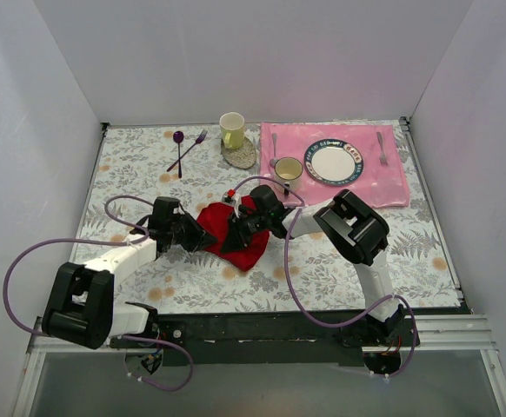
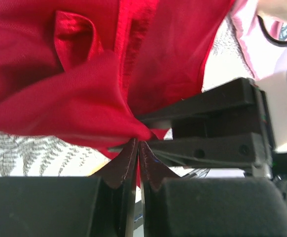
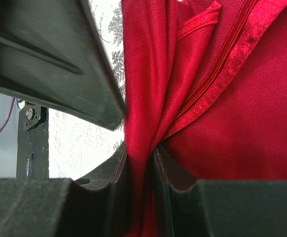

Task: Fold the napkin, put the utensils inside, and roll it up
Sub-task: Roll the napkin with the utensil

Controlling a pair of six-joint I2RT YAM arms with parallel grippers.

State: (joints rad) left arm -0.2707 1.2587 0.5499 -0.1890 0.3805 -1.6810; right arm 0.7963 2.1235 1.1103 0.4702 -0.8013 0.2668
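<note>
The red napkin [image 1: 236,236] lies bunched and creased in the middle of the table between both arms. My left gripper [image 1: 208,240] is shut by its left side; in the left wrist view the fingertips [image 2: 136,146] are together beside the red cloth [image 2: 74,84], with no cloth between them. My right gripper [image 1: 246,228] is shut on the napkin's right part; the right wrist view shows a thick pleat of red cloth [image 3: 148,98] squeezed between the fingers [image 3: 140,153]. The two grippers are close together. The fork with the dark handle lies at the back left of the table.
A pink placemat [image 1: 383,169] at the back right holds a plate [image 1: 331,162], a silver fork [image 1: 381,148] and a spoon [image 1: 274,144]. A cup [image 1: 289,173] stands at its left edge, just behind my right gripper. A yellow mug [image 1: 232,130] and purple utensils [image 1: 186,149] lie at the back.
</note>
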